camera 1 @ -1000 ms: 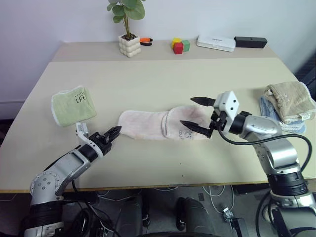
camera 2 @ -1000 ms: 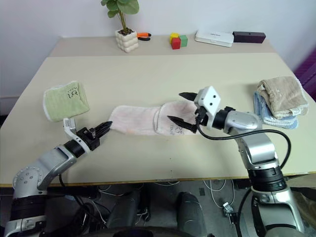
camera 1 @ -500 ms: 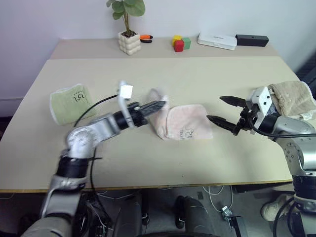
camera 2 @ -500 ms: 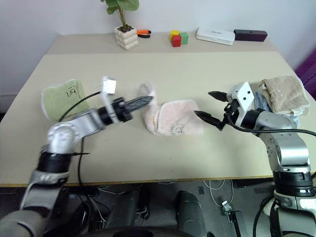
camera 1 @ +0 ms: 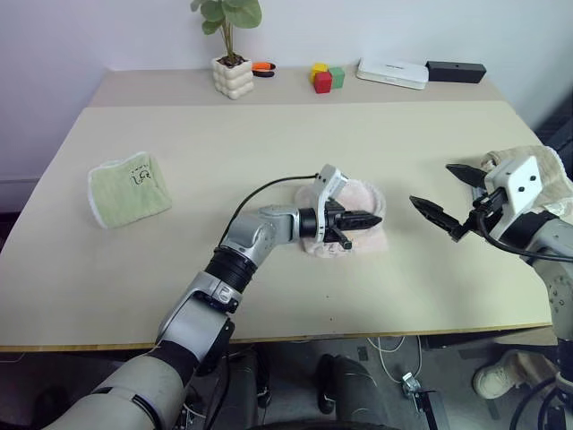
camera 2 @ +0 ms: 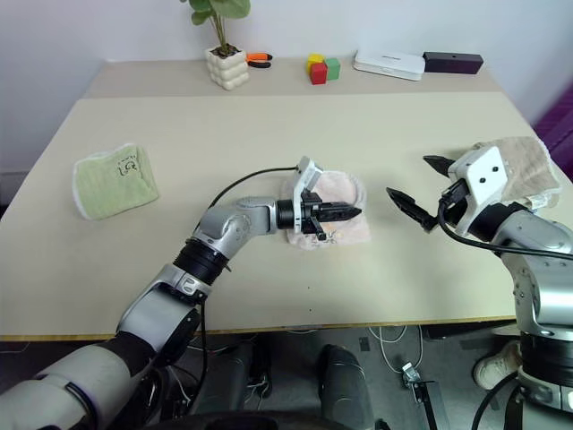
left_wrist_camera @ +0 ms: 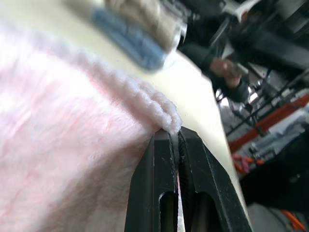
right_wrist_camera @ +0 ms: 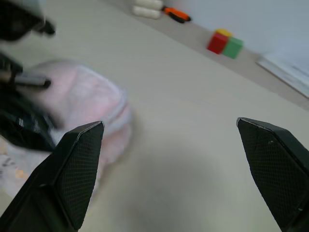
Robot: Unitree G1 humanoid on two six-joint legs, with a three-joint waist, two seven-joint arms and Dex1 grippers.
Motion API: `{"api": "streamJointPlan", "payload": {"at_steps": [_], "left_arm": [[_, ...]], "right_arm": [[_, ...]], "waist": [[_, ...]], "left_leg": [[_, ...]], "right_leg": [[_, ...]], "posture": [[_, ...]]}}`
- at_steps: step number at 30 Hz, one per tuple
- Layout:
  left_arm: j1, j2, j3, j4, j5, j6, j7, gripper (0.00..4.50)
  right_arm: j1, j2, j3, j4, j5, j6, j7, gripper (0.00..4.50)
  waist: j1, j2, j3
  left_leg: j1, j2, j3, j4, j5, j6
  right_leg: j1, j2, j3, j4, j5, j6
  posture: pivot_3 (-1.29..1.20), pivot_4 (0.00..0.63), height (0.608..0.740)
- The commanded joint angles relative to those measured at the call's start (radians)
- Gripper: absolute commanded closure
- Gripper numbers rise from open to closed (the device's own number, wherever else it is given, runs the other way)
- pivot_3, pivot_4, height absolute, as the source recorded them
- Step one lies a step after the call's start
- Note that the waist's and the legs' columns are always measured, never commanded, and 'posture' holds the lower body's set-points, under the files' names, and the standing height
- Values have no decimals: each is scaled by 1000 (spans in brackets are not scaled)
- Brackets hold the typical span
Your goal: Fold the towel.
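Note:
The pale pink towel (camera 1: 354, 240) lies doubled over in a short bundle at the middle of the table (camera 1: 269, 143). My left gripper (camera 1: 372, 218) reaches across it from the left, level, and is shut on the towel's whitish edge (left_wrist_camera: 166, 118), which sits over the bundle's right side. Its black fingers (left_wrist_camera: 157, 164) pinch the cloth tightly. To the right of the towel my right gripper (camera 1: 432, 184) hovers open above the table, apart from the cloth and holding nothing; its view shows the towel (right_wrist_camera: 91, 96) off to the left, with mostly bare table between its wide-spread fingers (right_wrist_camera: 77, 169).
A folded light-green towel (camera 1: 130, 188) lies at the left. Beige cloths (camera 2: 519, 157) sit at the right edge behind my right gripper. Along the back stand a potted plant (camera 1: 235, 79), coloured blocks (camera 1: 327, 79), a white box (camera 1: 392, 73) and a black box (camera 1: 456, 72).
My left gripper carried the towel's left end up and over to the right, doubling the towel onto itself. My right gripper drew away to the right, staying open.

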Motion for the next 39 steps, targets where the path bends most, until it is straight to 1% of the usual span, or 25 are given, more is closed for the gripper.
{"api": "streamJointPlan", "payload": {"at_steps": [1, 4, 7, 8, 11, 13, 15, 17, 18, 19, 21, 22, 23, 25, 26, 27, 28, 31, 33, 34, 35, 39], "left_arm": [[-36, -34, 15, 22, 42, -38, -70, 4479], [-39, -47, 27, 35, 48, -8, -126, 3535], [-23, -47, 35, -5, 46, 12, -172, 2129], [-17, -47, 39, -20, 45, 21, -179, 1526], [6, -33, 35, -62, 64, 41, -175, 30], [17, -24, 41, -91, 67, 39, -181, 30], [37, 3, 34, -160, 53, 64, -218, 30], [66, 21, 49, -230, 53, 27, -224, 30], [79, 24, 65, -263, 43, 12, -223, 30], [85, 27, 92, -291, 18, 34, -216, 30], [96, 31, 140, -341, -4, 34, -186, 30], [96, 27, 181, -356, -17, 45, -140, 30], [87, 22, 217, -351, 2, 34, -59, 30], [71, 20, 268, -319, 55, -2, 83, 0], [72, 19, 285, -314, 76, -38, 128, 532], [75, 15, 307, -312, 84, -65, 169, 871], [77, 2, 339, -304, 83, -80, 227, 1291], [90, -29, 373, -308, 77, -102, 301, 2939], [94, -47, 376, -306, 70, -91, 321, 3768], [96, -53, 369, -298, 81, -97, 329, 4257], [98, -61, 366, -292, 83, -93, 337, 4426], [138, -95, 320, -295, 114, -87, 362, 4426]], "right_arm": [[0, -9, -39, -41, -4, -18, -31, 0], [-3, -4, -27, -40, -2, -23, -38, 0], [-25, 4, -4, -28, -7, -34, -43, 0], [-31, 5, 3, -22, -11, -39, -44, 0], [-69, 9, 33, 11, -24, -62, -45, 0], [-101, 15, 42, 38, -33, -82, -54, 0], [-137, 15, 48, 85, -70, -124, -79, 0], [-185, 17, 40, 163, -122, -172, -137, 0], [-208, 19, 35, 199, -141, -189, -166, 0], [-228, 25, 31, 226, -151, -196, -191, 0], [-267, 63, 14, 253, -136, -188, -250, 0], [-281, 92, 9, 250, -123, -177, -280, 0], [-287, 129, 8, 232, -104, -176, -302, 0], [-284, 197, 13, 189, -82, -171, -340, 513], [-276, 230, 20, 169, -71, -164, -355, 823], [-269, 260, 31, 150, -67, -156, -369, 1283], [-261, 308, 47, 125, -54, -134, -398, 1760], [-235, 445, 114, 48, -6, -65, -454, 3410], [-213, 503, 172, -1, -3, -37, -464, 4318], [-205, 528, 191, -19, -7, -27, -478, 4500], [-198, 554, 206, -29, -7, -19, -491, 4500], [-167, 614, 280, -11, -38, -7, -517, 4500]], "waist": [[1, 0, 0], [3, 0, 0], [2, 0, 0], [2, 0, 0], [1, 0, 0], [1, 0, 0], [1, 0, 0], [0, 1, 0], [2, 1, 0], [2, 1, 0], [2, 1, 0], [0, 1, 0], [0, 1, 0], [0, 1, 0], [0, 1, 0], [0, 1, -1], [-1, 1, -1], [1, 1, -1], [3, 1, -1], [3, 1, -1], [3, 1, -1], [1, 1, -1]], "left_leg": [[0, 0, 0, 0, 0, 0], [0, 0, 0, 0, 0, 0], [0, 0, 0, 0, 0, 0], [0, 0, 0, 0, 0, 0], [0, 0, 0, 0, 0, 0], [0, 0, 0, 0, 0, 0], [0, 0, 0, 1, 0, 0], [0, 0, 0, 1, 0, 0], [0, 0, 0, 1, 1, 0], [0, 0, 0, 1, 1, -1], [0, 0, 0, 1, 3, -4], [0, 0, 0, 2, 3, -5], [1, 0, 0, 2, 4, -5], [2, 0, 0, 1, 4, -6], [2, -1, 0, 1, 4, -6], [2, -1, 0, 1, 4, -6], [2, -1, 0, 1, 4, -6], [2, 0, 0, 1, 5, -7], [2, -1, 0, 2, 5, -7], [2, -1, 0, 2, 5, -7], [2, -1, 0, 2, 5, -7], [2, -2, 0, 3, 5, -7]], "right_leg": [[0, 0, 0, 0, 0, 0], [0, 0, 0, 0, 0, 0], [0, 0, 0, 0, 0, 0], [0, 0, 0, 1, 0, 0], [0, 0, 0, 1, 0, 0], [0, 0, 0, 1, 1, 2], [0, 0, 0, 2, 2, 3], [0, 0, 0, 2, 2, 3], [0, 0, 0, 2, 2, 3], [1, 0, 0, 2, 2, 3], [1, 0, 0, 3, 2, 3], [1, 0, 0, 3, 2, 3], [1, 0, 0, 3, 2, 3], [1, 1, 0, 4, 2, 4], [2, 1, 0, 5, 3, 5], [1, 2, 0, 6, 3, 6], [1, 2, 0, 7, 3, 6], [1, 2, 0, 7, 3, 6], [2, 2, 0, 8, 3, 6], [2, 2, 0, 8, 3, 6], [2, 2, 0, 8, 3, 6], [2, 2, 0, 7, 4, 7]], "posture": [[0, 150, 740], [0, 150, 740], [0, 150, 740], [0, 150, 740], [0, 150, 740], [0, 150, 740], [0, 150, 740], [0, 150, 740], [0, 150, 740], [0, 150, 740], [0, 150, 740], [0, 150, 740], [0, 150, 740], [0, 150, 740], [0, 150, 740], [0, 150, 740], [0, 150, 740], [0, 150, 740], [0, 150, 740], [0, 150, 740], [0, 150, 740], [0, 150, 740]]}}
